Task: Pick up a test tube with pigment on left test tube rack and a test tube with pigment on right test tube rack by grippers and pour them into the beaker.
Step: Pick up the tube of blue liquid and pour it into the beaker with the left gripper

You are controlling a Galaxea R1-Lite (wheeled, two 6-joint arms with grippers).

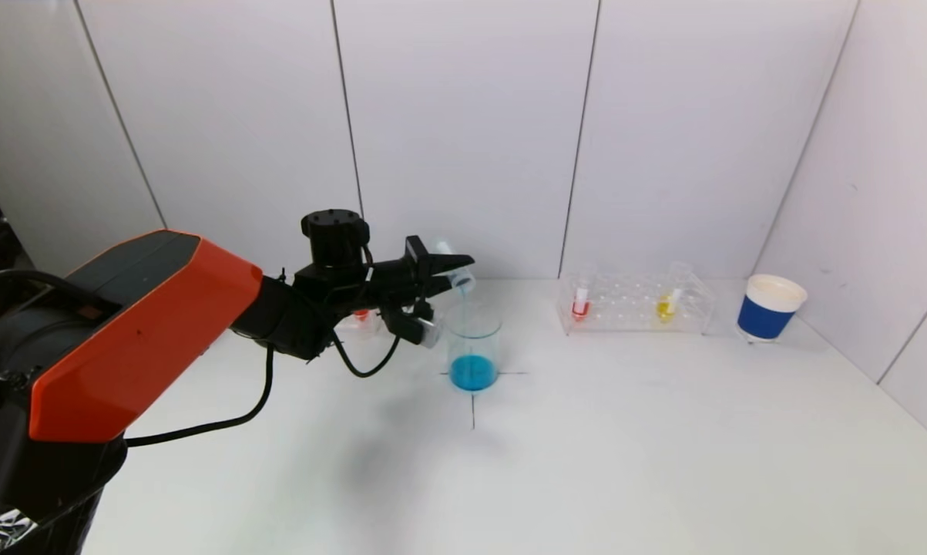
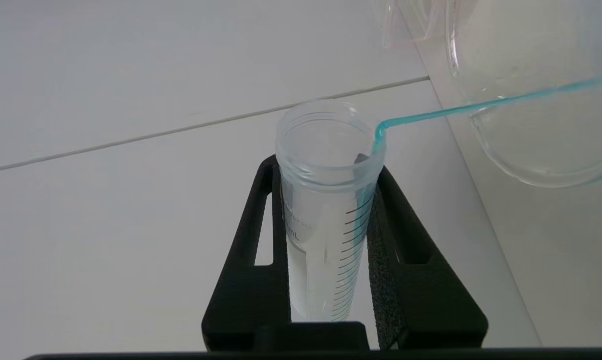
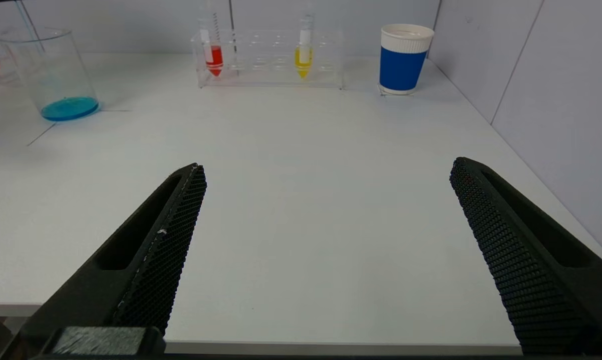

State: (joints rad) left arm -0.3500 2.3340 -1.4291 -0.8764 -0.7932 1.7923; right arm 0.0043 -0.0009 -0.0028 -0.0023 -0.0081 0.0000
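My left gripper (image 1: 440, 274) is shut on a clear graduated test tube (image 2: 326, 200), tilted on its side above the glass beaker (image 1: 473, 343). A thin blue stream (image 2: 456, 110) runs from the tube's mouth into the beaker, which holds blue liquid (image 1: 473, 373) at its bottom. The left rack (image 1: 359, 320) is mostly hidden behind my left arm; a red tube shows there. The right rack (image 1: 636, 304) holds a red tube (image 1: 580, 304) and a yellow tube (image 1: 667, 306). My right gripper (image 3: 326, 250) is open and empty over the table's front edge, not seen in the head view.
A blue and white paper cup (image 1: 770, 307) stands to the right of the right rack near the side wall. White wall panels close off the back and right. A black cross mark (image 1: 473, 401) lies under the beaker.
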